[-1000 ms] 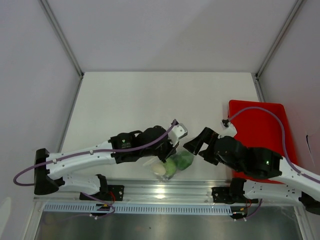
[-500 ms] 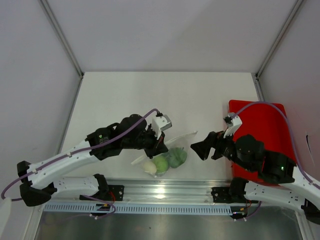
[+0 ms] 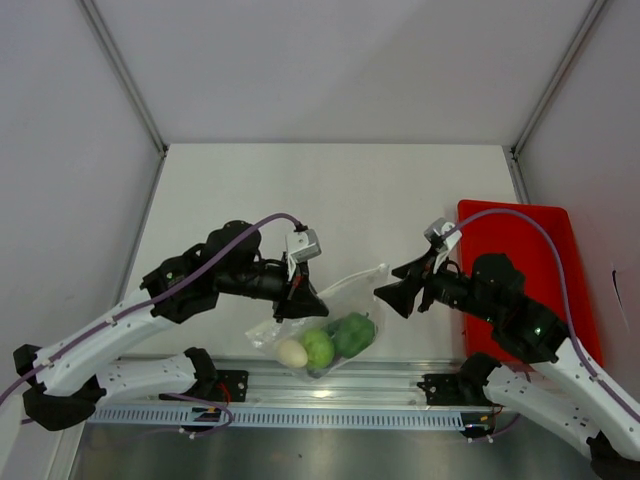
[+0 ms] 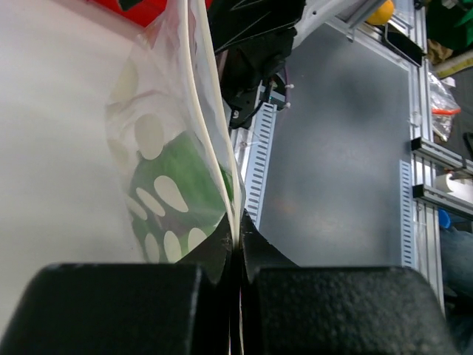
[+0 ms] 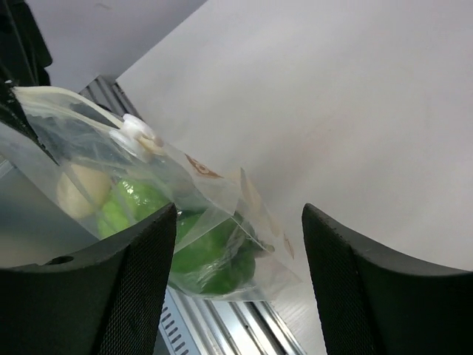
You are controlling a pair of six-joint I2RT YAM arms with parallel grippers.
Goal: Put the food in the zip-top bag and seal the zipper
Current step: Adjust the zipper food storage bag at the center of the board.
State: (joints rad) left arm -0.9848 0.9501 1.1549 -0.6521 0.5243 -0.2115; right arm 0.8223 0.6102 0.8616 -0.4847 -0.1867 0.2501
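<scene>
Faintly visible zipper (image 4: 209,96), food (image 3: 320,348) veiled by bag (image 3: 350,290)

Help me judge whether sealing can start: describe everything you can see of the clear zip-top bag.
The clear, crinkly, glossy plastic zip-top bag is printed with pale ovals; a whitish closure strip runs along its mouth. The shut left end effector pinches that edge, and the bag sags near the table's front edge. Inside lie a whitish egg-shaped ball, a bright green round piece and a darker green piece. The open right end effector is at its other end; contact unclear.
</scene>
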